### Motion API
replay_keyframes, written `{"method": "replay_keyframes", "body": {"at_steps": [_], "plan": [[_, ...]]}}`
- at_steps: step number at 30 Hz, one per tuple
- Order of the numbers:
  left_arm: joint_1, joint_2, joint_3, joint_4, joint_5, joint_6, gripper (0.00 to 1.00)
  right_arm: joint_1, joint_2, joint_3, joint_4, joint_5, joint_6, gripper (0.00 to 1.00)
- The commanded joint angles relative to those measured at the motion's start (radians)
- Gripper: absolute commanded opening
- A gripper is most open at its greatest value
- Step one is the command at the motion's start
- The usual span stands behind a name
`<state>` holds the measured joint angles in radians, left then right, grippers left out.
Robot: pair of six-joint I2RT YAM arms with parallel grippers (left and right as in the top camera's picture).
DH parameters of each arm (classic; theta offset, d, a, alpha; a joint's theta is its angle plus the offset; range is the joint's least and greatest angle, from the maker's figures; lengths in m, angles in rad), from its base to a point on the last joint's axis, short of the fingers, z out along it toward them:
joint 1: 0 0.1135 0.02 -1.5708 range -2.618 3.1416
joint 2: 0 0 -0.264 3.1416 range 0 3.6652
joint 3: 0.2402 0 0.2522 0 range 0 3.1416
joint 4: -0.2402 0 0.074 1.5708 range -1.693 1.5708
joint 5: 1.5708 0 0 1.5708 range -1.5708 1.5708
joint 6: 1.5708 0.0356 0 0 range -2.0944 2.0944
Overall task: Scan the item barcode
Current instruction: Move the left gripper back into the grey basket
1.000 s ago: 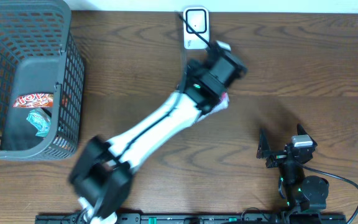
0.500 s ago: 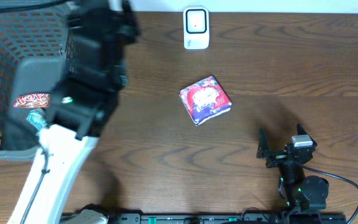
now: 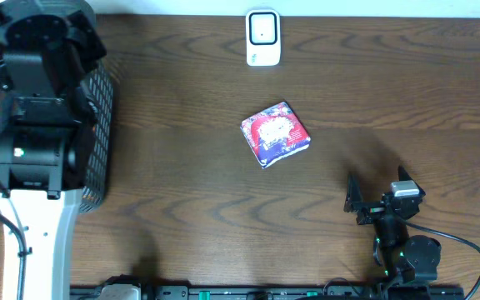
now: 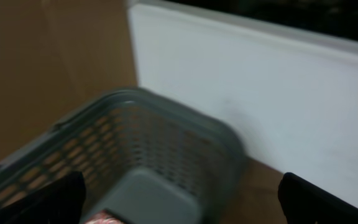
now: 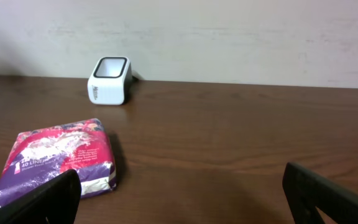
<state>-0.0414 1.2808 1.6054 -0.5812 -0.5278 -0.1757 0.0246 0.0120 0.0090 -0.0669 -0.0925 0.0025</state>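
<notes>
Wooden table [image 3: 440, 100]: packet [image 3: 275, 133] lies flat mid-table, near scanner [image 3: 262, 37] but not touching it, and not presented to it. Left gripper [image 4: 179, 186] hangs over basket [image 3: 100, 108], jaws wide and empty, probably to pick from it. Right gripper [image 5: 182, 183] sits parked, wide open, empty.

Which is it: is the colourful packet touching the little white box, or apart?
Apart. The overhead view shows bare table between the packet and the white box; the right wrist view shows the same gap.
</notes>
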Motion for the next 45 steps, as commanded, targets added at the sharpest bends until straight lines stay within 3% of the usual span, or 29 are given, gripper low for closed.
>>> {"method": "replay_keyframes", "body": {"at_steps": [1, 21, 25, 33, 45], "plan": [[0.07, 0.013, 0.004, -0.015, -0.008, 0.011, 0.98, 0.009, -0.005, -0.003, -0.003, 0.005, -0.011, 0.99], [0.459, 0.218, -0.003, -0.322, -0.006, 0.01, 0.99, 0.009, -0.005, -0.003, -0.003, 0.005, -0.011, 0.99], [0.477, 0.284, -0.011, -0.372, 0.066, 0.011, 0.99, 0.009, -0.005, -0.003, -0.003, 0.005, -0.011, 0.99], [0.477, 0.417, -0.018, -0.414, 0.408, 0.01, 0.99, 0.009, -0.005, -0.003, -0.003, 0.005, -0.011, 0.99], [0.477, 0.644, -0.018, -0.462, 0.431, -0.054, 0.93, 0.009, -0.005, -0.003, -0.003, 0.005, -0.011, 0.99]]}}
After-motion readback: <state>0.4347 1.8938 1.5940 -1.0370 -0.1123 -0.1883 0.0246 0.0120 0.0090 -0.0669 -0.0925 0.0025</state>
